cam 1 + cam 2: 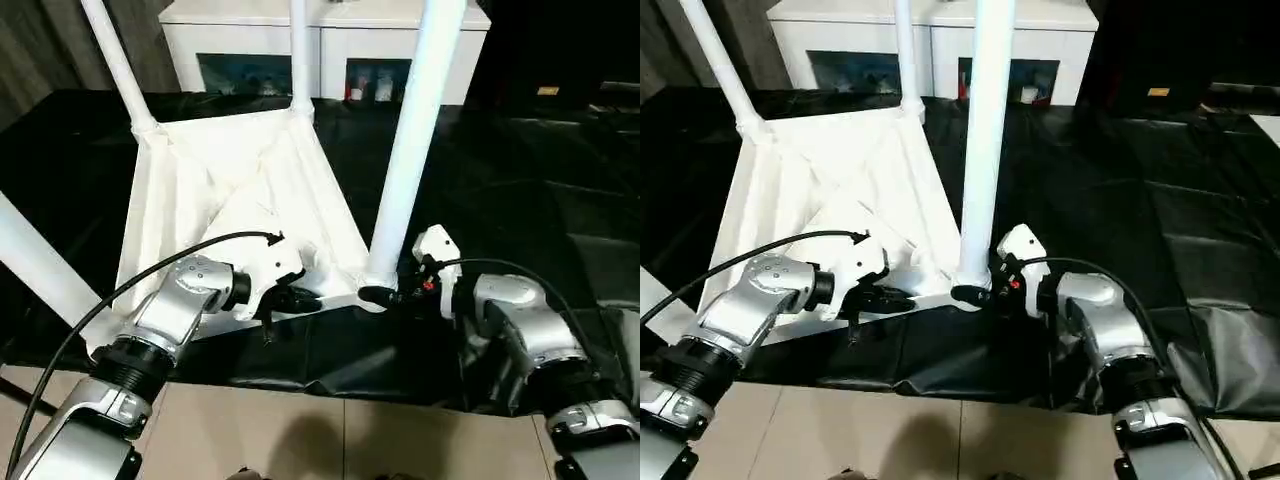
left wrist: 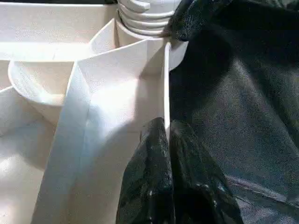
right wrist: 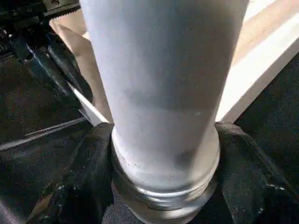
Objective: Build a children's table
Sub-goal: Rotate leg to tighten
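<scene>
While lying upside down at centre-left of the head views, white plastic tabletop [image 1: 230, 170], ribbed underside up, smooth flat walls meeting at sharp angles. Under it and all around, a black sheet [image 1: 500, 180], glossy and creased, wrinkled along its near edge over tan floor tiles [image 1: 300, 430]. At upper centre, behind the far corners, a white cabinet [image 1: 330, 40] with glass doors. Seated in the round corner sockets, four white tube legs: far-left leg [image 1: 118, 65] slanting to the upper left, far-right leg [image 1: 299, 55] rising out of the top edge, near-left leg [image 1: 35, 265] cutting in at the left edge, near-right leg [image 1: 415, 130] tall at centre, smooth and tapered, with ridged rings at its base. Across part of the near rim, silver left forearm and a looping black cable [image 1: 150, 270]. At lower centre-left, left gripper [image 1: 300, 298] closed tight on the thin upright wall of the near rim, black fingers [image 2: 149, 186] pressed to both faces of it. Just right of that, right gripper [image 1: 378, 294] set round the foot of the near-right leg at its socket, black fingers [image 3: 84, 177] hugging the ringed base on either side. Both grippers near each other, apart, a stretch of the near rim between them.
</scene>
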Tool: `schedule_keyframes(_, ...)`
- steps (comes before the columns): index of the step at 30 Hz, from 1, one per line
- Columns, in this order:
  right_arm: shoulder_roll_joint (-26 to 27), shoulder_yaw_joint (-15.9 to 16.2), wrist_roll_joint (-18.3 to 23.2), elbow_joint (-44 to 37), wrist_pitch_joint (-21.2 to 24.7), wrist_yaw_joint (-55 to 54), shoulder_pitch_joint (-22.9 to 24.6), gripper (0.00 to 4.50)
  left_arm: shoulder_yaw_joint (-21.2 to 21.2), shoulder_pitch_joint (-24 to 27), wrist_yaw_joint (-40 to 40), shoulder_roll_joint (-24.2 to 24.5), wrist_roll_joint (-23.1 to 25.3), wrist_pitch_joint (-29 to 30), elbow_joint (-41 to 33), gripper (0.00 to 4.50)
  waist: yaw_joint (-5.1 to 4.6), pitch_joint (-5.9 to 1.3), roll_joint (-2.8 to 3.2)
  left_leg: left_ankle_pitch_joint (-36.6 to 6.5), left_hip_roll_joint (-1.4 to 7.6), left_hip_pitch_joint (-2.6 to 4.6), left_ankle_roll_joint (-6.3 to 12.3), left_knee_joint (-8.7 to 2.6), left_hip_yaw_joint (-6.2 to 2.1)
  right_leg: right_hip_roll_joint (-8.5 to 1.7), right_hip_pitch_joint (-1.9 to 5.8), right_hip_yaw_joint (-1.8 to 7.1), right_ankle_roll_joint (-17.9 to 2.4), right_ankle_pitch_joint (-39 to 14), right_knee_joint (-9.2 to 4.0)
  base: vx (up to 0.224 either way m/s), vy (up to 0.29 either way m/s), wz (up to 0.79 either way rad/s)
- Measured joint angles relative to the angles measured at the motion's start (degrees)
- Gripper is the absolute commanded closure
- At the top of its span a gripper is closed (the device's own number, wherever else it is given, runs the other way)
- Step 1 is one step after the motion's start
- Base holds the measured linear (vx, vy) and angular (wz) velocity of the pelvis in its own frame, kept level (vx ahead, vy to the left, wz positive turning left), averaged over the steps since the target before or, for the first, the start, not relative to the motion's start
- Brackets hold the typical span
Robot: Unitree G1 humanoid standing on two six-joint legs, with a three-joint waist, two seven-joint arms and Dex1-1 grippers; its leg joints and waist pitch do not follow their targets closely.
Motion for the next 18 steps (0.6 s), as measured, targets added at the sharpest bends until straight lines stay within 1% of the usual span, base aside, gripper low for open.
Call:
schedule_keyframes(1, 1.19, -0.65, -0.20, 0.74, -0.45, -2.21, -0.03, 1.76, 0.31, -0.02, 1.21, -0.67, 0.08, 0.23, 0.35, 4.50, -0.19, -0.05, -0.09, 0.02, 0.00, 0.01, -0.04, 0.00, 0.00, 0.00, 0.01, 0.01, 0.00, 0.00, 0.06, 0.000, 0.000, 0.00)
schedule_keyframes(3, 5.67, -3.02, -1.27, 3.60, -1.90, -13.69, -0.81, 1.77, 1.75, -1.62, 7.28, -3.91, 1.20, 0.14, 4.14, 4.50, -0.82, -0.09, -0.26, 0.01, 0.00, 0.11, -0.33, 0.03, -0.01, 0.02, 0.08, 0.04, -0.09, 0.07, 0.16, 0.000, 0.000, 0.00)
schedule_keyframes(5, 9.76, -5.65, -2.89, 6.79, -2.19, -28.03, -3.03, 1.77, 2.55, -4.31, 14.31, -7.98, 2.49, 0.45, 8.76, 4.50, -1.38, -0.07, -0.28, 0.05, -0.03, 0.32, -0.42, 0.02, -0.03, 0.02, 0.03, 0.04, -0.23, 0.22, 0.11, 0.000, 0.000, 0.00)
schedule_keyframes(8, 12.86, -8.05, -3.70, 9.38, -2.19, -40.80, -4.66, 1.77, 2.79, -7.15, 22.09, -13.82, 3.10, 1.54, 13.64, 4.50, -1.44, -0.09, -0.25, 0.05, -0.14, 0.61, -0.44, -0.08, -0.06, 0.01, 0.29, 0.13, 0.00, 0.10, 0.11, 0.000, 0.000, 0.00)
schedule_keyframes(11, 15.15, -9.50, -3.76, 10.90, -1.36, -48.07, -6.29, 1.77, 2.97, -8.83, 26.69, -16.89, 3.38, 1.43, 16.57, 4.50, -1.18, -0.13, -0.12, 0.05, -0.15, 0.62, -0.44, -0.17, -0.12, 0.01, 0.38, 0.11, 0.06, 0.07, 0.10, 0.000, 0.000, 0.00)
schedule_keyframes(14, 16.29, -10.28, -4.91, 12.61, -1.58, -51.80, -7.59, 1.77, 3.19, -9.89, 29.12, -18.90, 3.83, 1.06, 18.66, 4.50, -1.09, -0.27, 0.19, 0.05, -0.20, 0.61, -0.43, -0.17, -0.17, 0.00, 0.49, 0.11, -0.08, 0.15, 0.00, 0.000, 0.000, 0.00)
schedule_keyframes(17, 16.96, -10.86, -5.54, 13.50, -2.79, -53.43, -8.02, 1.77, 3.29, -10.57, 29.47, -19.67, 3.91, 0.08, 20.01, 4.50, -1.08, -0.29, 0.51, 0.04, -0.24, 0.57, -0.42, -0.17, -0.24, -0.03, 0.55, 0.08, -0.07, 0.14, -0.07, 0.000, 0.000, 0.00)
schedule_keyframes(18, 16.91, -10.86, -5.60, 13.42, -3.12, -53.24, -7.99, 1.21, 3.29, -10.58, 29.44, -19.31, 3.91, -0.19, 20.02, 4.50, -1.10, -0.25, 0.65, 0.04, -0.25, 0.55, -0.42, -0.19, -0.24, -0.04, 0.55, 0.08, -0.08, 0.15, -0.12, 0.000, 0.000, 0.00)
